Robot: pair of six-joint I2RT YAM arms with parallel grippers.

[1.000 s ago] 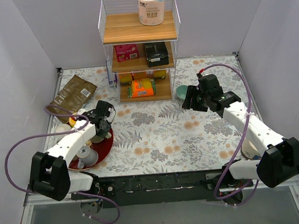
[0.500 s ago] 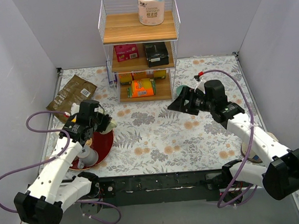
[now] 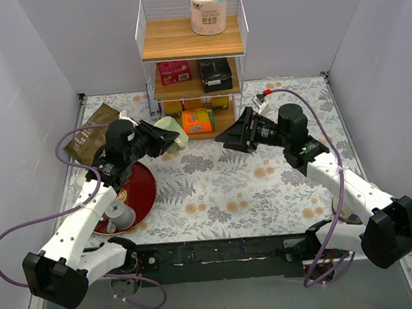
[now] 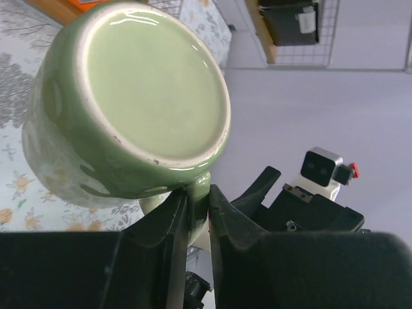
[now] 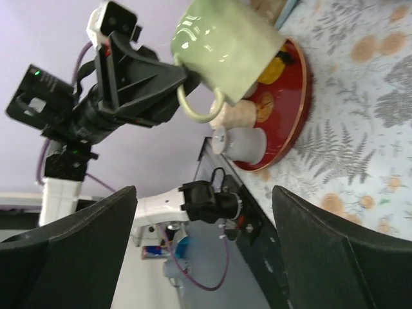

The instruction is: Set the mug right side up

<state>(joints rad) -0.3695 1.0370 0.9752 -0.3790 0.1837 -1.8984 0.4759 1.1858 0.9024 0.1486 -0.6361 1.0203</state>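
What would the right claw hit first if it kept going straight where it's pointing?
Probably the green mug, held in the air by the left gripper. The right gripper, open, points across at it with nothing between, though exact alignment is unclear.

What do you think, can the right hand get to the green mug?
Probably yes: the mug is held up by the left hand, and the open right hand faces it with nothing between.
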